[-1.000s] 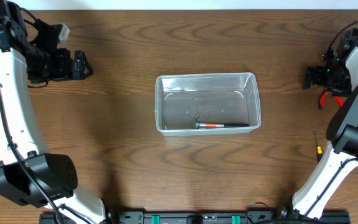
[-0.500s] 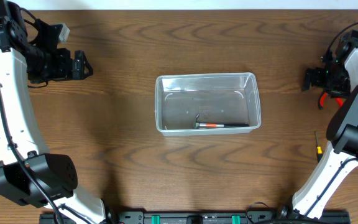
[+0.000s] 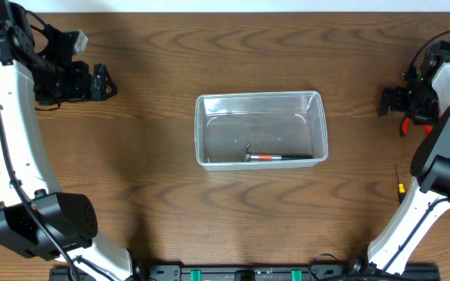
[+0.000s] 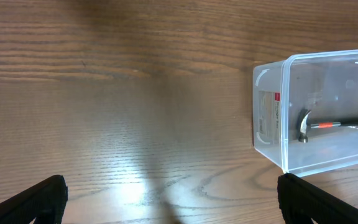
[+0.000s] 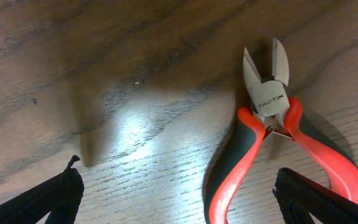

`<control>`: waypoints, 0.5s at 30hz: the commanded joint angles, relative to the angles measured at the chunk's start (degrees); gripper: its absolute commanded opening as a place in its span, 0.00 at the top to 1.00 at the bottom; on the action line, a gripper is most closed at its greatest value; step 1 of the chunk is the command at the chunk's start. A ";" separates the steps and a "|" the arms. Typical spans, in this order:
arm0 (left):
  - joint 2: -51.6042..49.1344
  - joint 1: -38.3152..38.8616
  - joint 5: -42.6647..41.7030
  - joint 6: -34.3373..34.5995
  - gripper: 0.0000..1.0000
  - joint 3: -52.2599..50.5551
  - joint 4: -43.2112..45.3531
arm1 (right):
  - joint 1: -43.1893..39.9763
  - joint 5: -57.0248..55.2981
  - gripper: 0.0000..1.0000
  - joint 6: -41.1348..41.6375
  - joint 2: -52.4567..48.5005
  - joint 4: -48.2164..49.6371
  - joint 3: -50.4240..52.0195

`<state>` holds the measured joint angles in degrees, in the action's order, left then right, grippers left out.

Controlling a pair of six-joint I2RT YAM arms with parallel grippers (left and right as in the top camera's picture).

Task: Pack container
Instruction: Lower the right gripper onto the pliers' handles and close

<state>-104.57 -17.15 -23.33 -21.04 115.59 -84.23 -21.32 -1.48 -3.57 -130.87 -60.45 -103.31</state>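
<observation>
dark wood-grain table (image 3: 155, 203), contents listed item by item.

container (image 3: 258, 96): clear tub, sitting upright at the middle of the table with its mouth facing up. its long axis is running left to right between my two arms, one short wall facing each.

hammer (image 3: 278, 157): lying inside along the near wall, parallel to that long axis, head toward my left arm.

cutters (image 5: 267, 102): red-and-black handles, lying flat on the wood at the far right, well apart from the container. the nose is pointing away from my wrist camera.

right gripper (image 5: 180, 196): i am hovering it over the cutters, fingers spread fully apart, gripping nothing.

left gripper (image 4: 176, 202): i am holding it out toward the far left corner, fingers wide apart, empty.

step in hand, as i am judging it: picking up the cutters. they are lying off-centre, nearer one finger. i am therefore planning to shift sideways until both handles sit midway, descend just behind the pivot, and close across both handles so nothing is swivelling on the carry.
</observation>
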 commanded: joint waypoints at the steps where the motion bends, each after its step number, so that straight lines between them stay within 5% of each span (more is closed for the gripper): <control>1: 0.20 -0.17 0.48 -0.55 0.02 -0.24 -0.42 | -0.52 0.22 0.01 -0.15 -0.55 0.52 1.14; 15: 0.20 -0.17 0.48 -0.55 0.02 -0.24 -0.59 | -1.16 0.22 0.01 -0.09 -0.55 1.92 1.86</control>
<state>-104.57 -17.15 -23.33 -21.04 115.59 -84.47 -21.65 -1.43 -3.57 -130.87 -58.70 -101.82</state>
